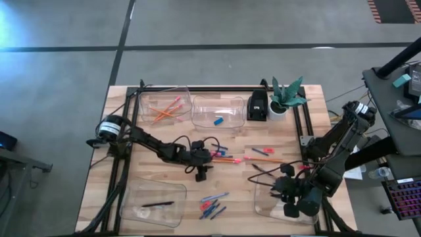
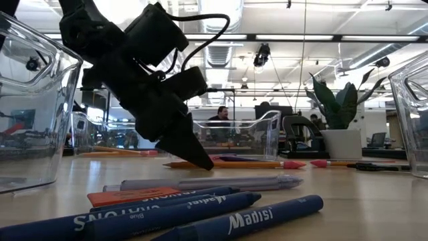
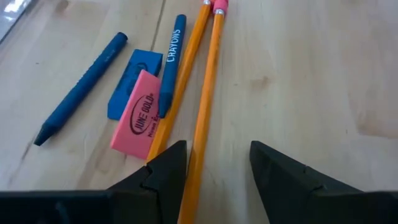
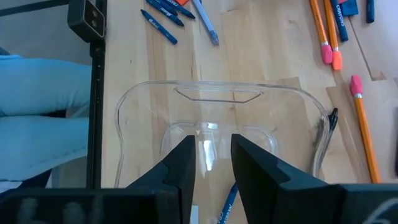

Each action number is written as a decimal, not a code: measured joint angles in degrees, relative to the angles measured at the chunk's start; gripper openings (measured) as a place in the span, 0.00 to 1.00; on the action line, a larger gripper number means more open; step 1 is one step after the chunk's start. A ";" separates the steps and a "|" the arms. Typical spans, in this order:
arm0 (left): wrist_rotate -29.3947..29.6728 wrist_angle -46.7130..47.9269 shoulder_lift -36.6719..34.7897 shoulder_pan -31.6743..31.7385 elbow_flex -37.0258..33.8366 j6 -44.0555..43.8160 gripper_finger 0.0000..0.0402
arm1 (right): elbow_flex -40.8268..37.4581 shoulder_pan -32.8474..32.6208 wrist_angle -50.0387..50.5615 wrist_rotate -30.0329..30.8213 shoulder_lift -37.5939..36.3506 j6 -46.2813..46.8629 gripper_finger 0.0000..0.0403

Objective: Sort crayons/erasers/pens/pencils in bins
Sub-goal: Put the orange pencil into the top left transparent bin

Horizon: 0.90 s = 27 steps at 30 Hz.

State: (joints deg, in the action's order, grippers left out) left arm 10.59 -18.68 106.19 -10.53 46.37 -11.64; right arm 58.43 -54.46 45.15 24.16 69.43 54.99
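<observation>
Two claws are at work over the table (image 1: 118, 191). Left gripper (image 3: 217, 163): fingers part open, nothing held. It sits low at mid-table, tips at or just above the wood; contact cannot be confirmed. One of two pencils (image 3: 208, 93), lying side by side, runs into the gap along the inner edge of one finger. Beside that pair lie a pink eraser (image 3: 137, 113), a blue eraser (image 3: 132, 82) and two blue crayons (image 3: 81, 87).

Right gripper (image 4: 212, 163): fingers set narrowly apart, over the near-right bin (image 4: 292, 102). A blue crayon (image 4: 227, 200) shows between and below the fingers inside the bin; whether it is gripped cannot be told.

Task items elsewhere: the far-left bin (image 1: 164, 105) contains pencils; the far-centre bin (image 1: 218, 110) contains one blue piece; the near-left bin (image 1: 152, 204) contains a pen (image 1: 158, 204). A loose cluster of blue crayons (image 1: 214, 207) lies between the two near bins, and further pencils (image 1: 266, 158) lie right of centre.
</observation>
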 joint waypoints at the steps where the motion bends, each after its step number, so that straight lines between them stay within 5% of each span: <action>1: 0.59 -0.02 0.00 0.18 -0.02 -0.04 0.41 | 0.00 0.00 0.00 0.00 0.00 -0.11 0.23; 7: 1.79 0.03 0.07 0.79 0.00 -0.09 0.36 | -0.05 0.00 -0.01 0.02 0.00 0.54 0.23; 16: 1.68 1.14 0.05 0.77 0.11 -0.13 0.04 | -0.07 0.00 -0.02 0.02 0.00 0.43 0.23; 27: 1.44 0.22 -2.67 0.70 1.44 0.03 0.03 | -0.07 0.00 0.02 0.00 0.00 0.32 0.23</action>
State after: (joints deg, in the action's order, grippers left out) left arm 12.04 -18.46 103.52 -9.82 47.81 -11.61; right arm 58.37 -54.46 45.17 24.16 69.43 55.31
